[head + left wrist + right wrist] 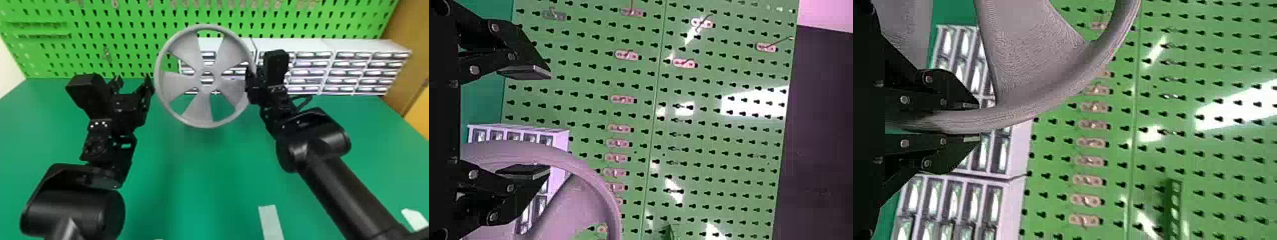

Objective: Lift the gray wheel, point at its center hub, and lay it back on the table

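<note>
Held upright above the green table, the gray wheel (204, 110) faces the head camera with its center hub (207, 78) in the middle. My right gripper (252, 83) is shut on the wheel's right rim; in the right wrist view the rim of the wheel (1028, 107) passes between the fingers of my right gripper (973, 123). Just left of the wheel, my left gripper (133, 83) stands open with nothing between its fingers. In the left wrist view, my left gripper (536, 122) has its fingers wide apart, one in front of the wheel's rim (596, 182).
Behind the wheel, a green pegboard (134, 41) rises at the back of the green table (204, 166). White drawer cabinets (325, 44) stand at the back right. A pale strip (270, 221) lies near the table's front.
</note>
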Controlling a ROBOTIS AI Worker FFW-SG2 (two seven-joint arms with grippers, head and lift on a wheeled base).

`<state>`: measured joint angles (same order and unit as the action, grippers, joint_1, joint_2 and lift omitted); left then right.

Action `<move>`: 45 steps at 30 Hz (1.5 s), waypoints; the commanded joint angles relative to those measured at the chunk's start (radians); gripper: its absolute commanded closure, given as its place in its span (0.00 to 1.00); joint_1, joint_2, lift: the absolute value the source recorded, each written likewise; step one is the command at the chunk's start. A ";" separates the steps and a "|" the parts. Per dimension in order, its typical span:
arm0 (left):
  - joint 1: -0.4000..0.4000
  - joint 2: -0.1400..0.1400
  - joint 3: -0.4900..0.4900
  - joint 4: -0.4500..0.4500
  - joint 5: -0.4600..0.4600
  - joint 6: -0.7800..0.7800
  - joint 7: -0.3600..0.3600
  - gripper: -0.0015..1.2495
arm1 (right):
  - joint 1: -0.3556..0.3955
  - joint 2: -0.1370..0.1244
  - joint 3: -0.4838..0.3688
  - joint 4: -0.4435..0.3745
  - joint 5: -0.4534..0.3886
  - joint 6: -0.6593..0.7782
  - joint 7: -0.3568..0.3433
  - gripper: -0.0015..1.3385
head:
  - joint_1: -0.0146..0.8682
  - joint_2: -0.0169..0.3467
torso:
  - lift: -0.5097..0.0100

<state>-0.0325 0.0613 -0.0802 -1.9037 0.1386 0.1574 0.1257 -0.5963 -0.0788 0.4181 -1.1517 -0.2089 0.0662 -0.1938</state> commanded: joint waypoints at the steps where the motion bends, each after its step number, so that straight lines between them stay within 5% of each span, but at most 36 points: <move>1: -0.004 0.000 -0.003 0.000 -0.001 0.002 0.000 0.45 | 0.009 -0.006 0.047 0.018 -0.006 -0.111 -0.055 0.95 | 0.80 0.18 | 0.80; 16: -0.004 0.000 -0.004 0.000 -0.004 0.011 0.000 0.45 | 0.018 -0.016 0.119 0.090 -0.001 -0.319 -0.191 0.95 | 0.80 0.18 | 0.80; 45: -0.007 0.000 -0.013 0.002 -0.002 0.016 0.000 0.45 | 0.023 -0.012 0.093 0.135 0.083 -0.451 -0.245 0.95 | 0.80 0.18 | 0.80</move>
<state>-0.0399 0.0613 -0.0920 -1.9021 0.1365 0.1731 0.1257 -0.5722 -0.0905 0.5109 -1.0171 -0.1245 -0.3841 -0.4387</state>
